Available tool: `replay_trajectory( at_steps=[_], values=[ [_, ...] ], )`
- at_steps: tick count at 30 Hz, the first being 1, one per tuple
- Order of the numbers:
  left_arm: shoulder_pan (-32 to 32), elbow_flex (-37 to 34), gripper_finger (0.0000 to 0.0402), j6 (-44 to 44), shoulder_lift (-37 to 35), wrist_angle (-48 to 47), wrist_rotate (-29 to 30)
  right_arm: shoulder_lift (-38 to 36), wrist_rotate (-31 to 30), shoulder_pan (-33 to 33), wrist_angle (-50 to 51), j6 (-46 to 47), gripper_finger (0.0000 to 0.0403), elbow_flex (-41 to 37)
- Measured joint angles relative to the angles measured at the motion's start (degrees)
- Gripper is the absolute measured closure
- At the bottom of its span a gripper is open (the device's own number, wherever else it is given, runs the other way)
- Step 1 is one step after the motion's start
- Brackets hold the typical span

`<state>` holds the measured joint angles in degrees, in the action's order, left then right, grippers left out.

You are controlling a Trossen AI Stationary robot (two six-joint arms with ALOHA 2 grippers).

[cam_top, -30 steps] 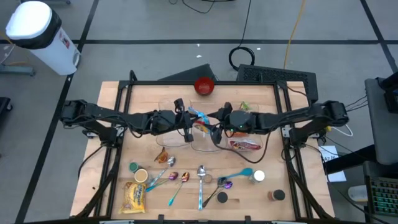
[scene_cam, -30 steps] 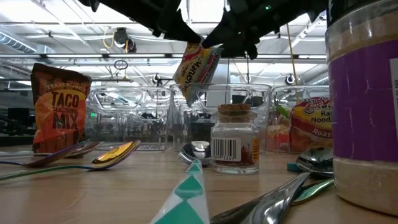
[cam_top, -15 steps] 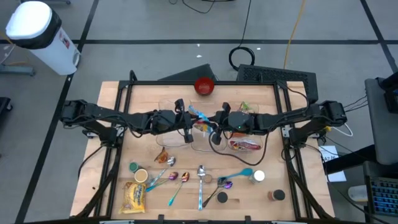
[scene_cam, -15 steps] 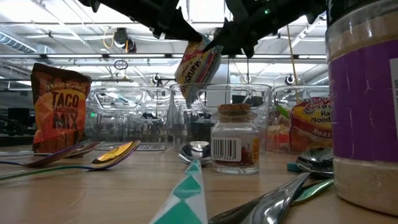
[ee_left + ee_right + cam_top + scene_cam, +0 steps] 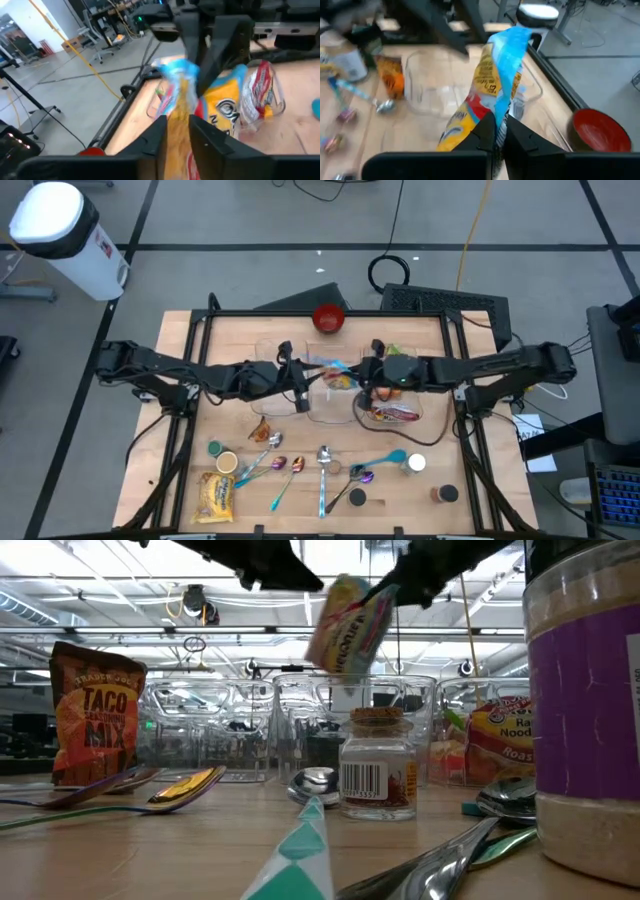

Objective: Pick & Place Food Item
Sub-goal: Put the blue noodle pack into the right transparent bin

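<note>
- The wooden counter (image 5: 200, 340) carries clear containers at its centre and a scatter of spoons, jars and packets along its near edge, with both dark arms reaching in from the sides to meet above the middle.
- A clear container (image 5: 328, 408) sits directly under the meeting point; a second container just beside it, on the right arm's side, already holds a noodle packet (image 5: 392, 414), which suggests it is where the food item is meant to go.
- The food packet (image 5: 338, 372), a flat yellow pouch with red print and a crimped blue top edge, hangs in the air above the containers, tilted and touching nothing below.
- The right end effector (image 5: 496, 131) is clamped on the packet's edge, so the pouch dangles from a single pinch and its weight pulls it aslant.
- The left end effector (image 5: 176, 131) sits close against the packet's other side with its fingers narrowly parted, apparently letting go so that the right arm alone carries the load.
- A red bowl (image 5: 328, 318) stands well apart at the far edge of the counter.
</note>
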<state>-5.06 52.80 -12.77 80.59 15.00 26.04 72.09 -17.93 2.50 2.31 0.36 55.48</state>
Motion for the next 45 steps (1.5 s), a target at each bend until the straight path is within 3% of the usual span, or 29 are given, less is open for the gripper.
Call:
replay_trajectory(
  at_steps=[9,14,21,34,42,45],
  values=[
    [-0.17,0.02,0.0230,0.74,-0.06,-1.17,0.02,-15.36,-0.10,5.61,20.44,0.44,0.0399,0.02],
    [-0.17,0.02,0.0214,1.25,0.03,-1.37,-0.32,-20.78,-0.18,6.60,34.24,0.98,0.0399,0.02],
    [-0.17,0.02,0.0210,2.66,0.03,-1.48,-0.46,-22.56,0.15,6.62,50.89,0.93,0.0399,-0.01],
    [-0.17,0.02,0.0210,2.79,0.03,-1.46,-0.46,-20.41,12.99,6.57,43.73,-4.32,0.0399,-9.58],
    [-0.17,0.02,0.0210,2.88,0.03,-1.46,-0.48,-20.93,21.48,6.59,41.88,-4.55,0.0399,-9.77],
    [-0.17,0.02,0.0210,2.92,0.03,-1.46,-0.48,-21.31,21.68,6.58,41.65,-5.62,0.0399,-9.77]
  ],
)
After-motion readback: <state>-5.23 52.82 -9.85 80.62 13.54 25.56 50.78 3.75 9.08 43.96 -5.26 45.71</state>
